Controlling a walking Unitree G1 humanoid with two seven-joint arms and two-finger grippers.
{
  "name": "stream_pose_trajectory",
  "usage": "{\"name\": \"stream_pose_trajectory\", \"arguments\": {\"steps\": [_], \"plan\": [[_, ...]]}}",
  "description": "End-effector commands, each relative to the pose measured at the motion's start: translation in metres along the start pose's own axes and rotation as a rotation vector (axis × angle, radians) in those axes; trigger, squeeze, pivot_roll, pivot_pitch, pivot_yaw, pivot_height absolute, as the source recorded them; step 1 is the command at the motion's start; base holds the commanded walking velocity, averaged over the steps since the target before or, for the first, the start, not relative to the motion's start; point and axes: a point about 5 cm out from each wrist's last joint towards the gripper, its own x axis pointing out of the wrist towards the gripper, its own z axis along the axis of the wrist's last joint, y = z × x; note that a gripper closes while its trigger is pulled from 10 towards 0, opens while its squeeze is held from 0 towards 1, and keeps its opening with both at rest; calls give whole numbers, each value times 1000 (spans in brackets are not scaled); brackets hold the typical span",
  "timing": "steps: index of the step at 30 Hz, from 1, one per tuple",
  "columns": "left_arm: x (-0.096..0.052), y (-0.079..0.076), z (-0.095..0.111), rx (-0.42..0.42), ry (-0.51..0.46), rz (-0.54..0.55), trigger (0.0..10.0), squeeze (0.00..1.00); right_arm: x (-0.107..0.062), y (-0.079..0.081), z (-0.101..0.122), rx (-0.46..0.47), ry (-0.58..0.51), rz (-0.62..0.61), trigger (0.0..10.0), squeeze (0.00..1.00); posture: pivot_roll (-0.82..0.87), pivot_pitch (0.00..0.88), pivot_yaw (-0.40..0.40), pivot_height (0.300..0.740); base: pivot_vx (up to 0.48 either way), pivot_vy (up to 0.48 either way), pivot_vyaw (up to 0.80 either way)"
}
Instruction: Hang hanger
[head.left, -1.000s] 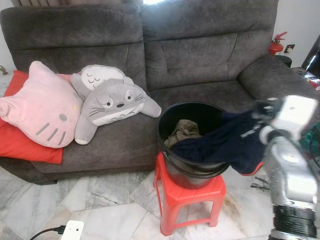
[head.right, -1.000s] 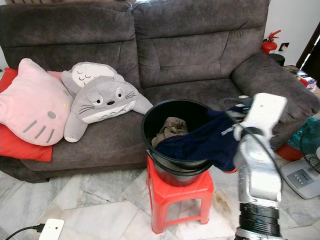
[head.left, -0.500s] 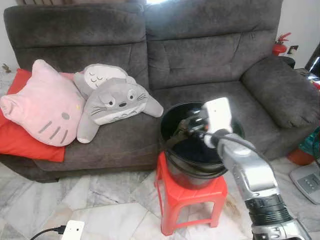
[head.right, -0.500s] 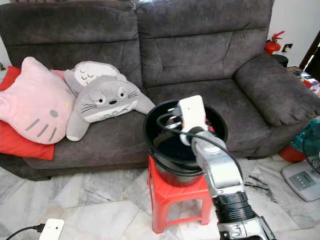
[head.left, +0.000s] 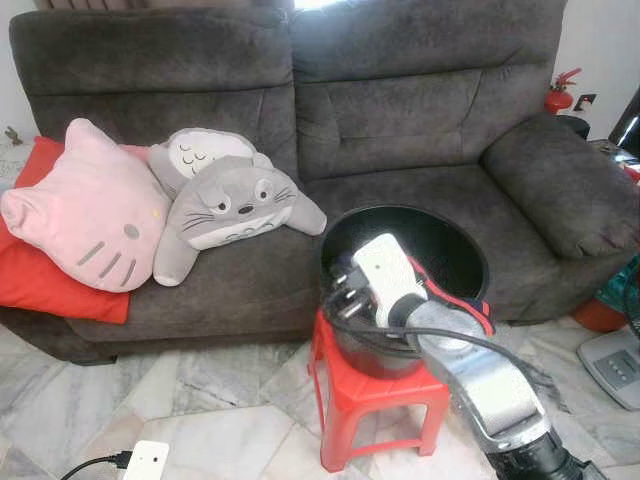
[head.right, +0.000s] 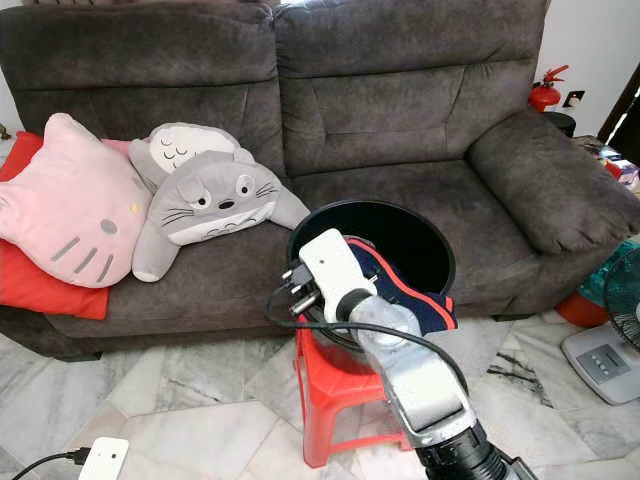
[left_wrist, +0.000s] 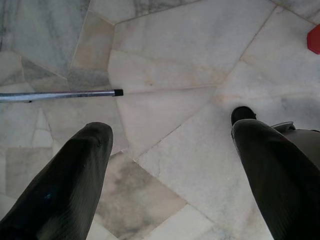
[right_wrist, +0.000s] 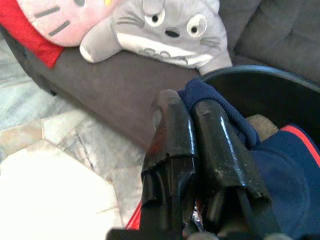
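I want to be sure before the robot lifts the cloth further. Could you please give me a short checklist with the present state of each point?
1. Right end effector shut on the navy garment: ok, the cloth is pinched between its fingers.
2. Garment free of the black bucket: not ok, part of it drapes over the rim.
3. Bucket seated on the red stool: ok, it stands upright.
4. Left end effector free for use: ok, open over the marble floor, holding nothing.
5. Hanger ready: cannot tell, none is recognisable.
6. Plush toys out of the way: ok, they lie on the sofa, apart from the bucket.
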Motion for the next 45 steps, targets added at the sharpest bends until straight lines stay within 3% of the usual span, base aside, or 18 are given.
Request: {"name": "stream_pose_trajectory", "arguments": {"steps": [1,7,10,11,16,17,18,19,20,21,29,36,37,38,39,40,45], "plan": [[-1,2,-5,12,14,5,10000,0,-1,7,5,-8,-10,1,0,0,-232,17,35,740,0,0,0],[-1,2,-5,8,15,7,10000,0,3,13,8,13,-3,-18,0,0,-223,15,32,740,0,0,0],[-1,2,-5,10,17,6,10000,0,3,11,13,104,-36,-60,0,0,-223,15,32,740,0,0,0],[-1,2,-5,11,17,7,10000,0,2,8,14,167,-49,-92,2000,0,-225,14,31,740,0,0,0],[-1,2,-5,14,16,6,10000,0,1,4,9,274,-24,-131,3020,0,-227,14,31,740,0,0,0],[-1,2,-5,14,16,6,10000,0,2,6,7,285,-12,-115,6196,0,-227,14,31,740,0,0,0],[-1,2,-5,14,16,6,10000,0,2,6,7,285,-12,-115,6196,0,-227,14,31,740,0,0,0],[-1,2,-5,13,16,6,10000,0,2,13,5,244,8,-60,8196,0,-225,11,29,740,0,0,0],[-1,2,-5,12,17,7,10000,0,2,22,4,178,26,16,9333,0,-223,9,27,740,0,0,0],[-1,2,-5,12,17,7,10000,0,2,23,3,171,33,14,10000,0,-222,8,27,740,0,0,0],[-1,1,-6,15,20,4,10000,0,0,37,-3,45,80,109,10000,0,-227,0,25,740,0,0,0],[-1,1,-6,14,20,2,10000,0,-2,33,-21,-131,169,123,10000,0,-225,4,23,740,0,0,0],[-1,1,-6,13,20,2,10000,0,-2,33,-22,-152,176,129,10000,255,-225,4,23,740,0,0,0],[-1,1,-6,13,20,3,10000,0,-2,33,-23,-160,178,131,10000,255,-225,4,23,740,0,0,0],[-1,1,-6,13,20,3,10000,0,-2,33,-23,-168,180,135,10000,694,-225,4,23,740,0,0,0],[-1,1,-6,12,20,3,10000,0,-2,35,-24,-172,179,147,10000,1000,-225,4,23,740,0,0,0],[-1,1,-6,12,19,4,10000,0,-4,38,-20,-165,166,173,10000,1000,-228,14,23,740,0,0,0]]}}
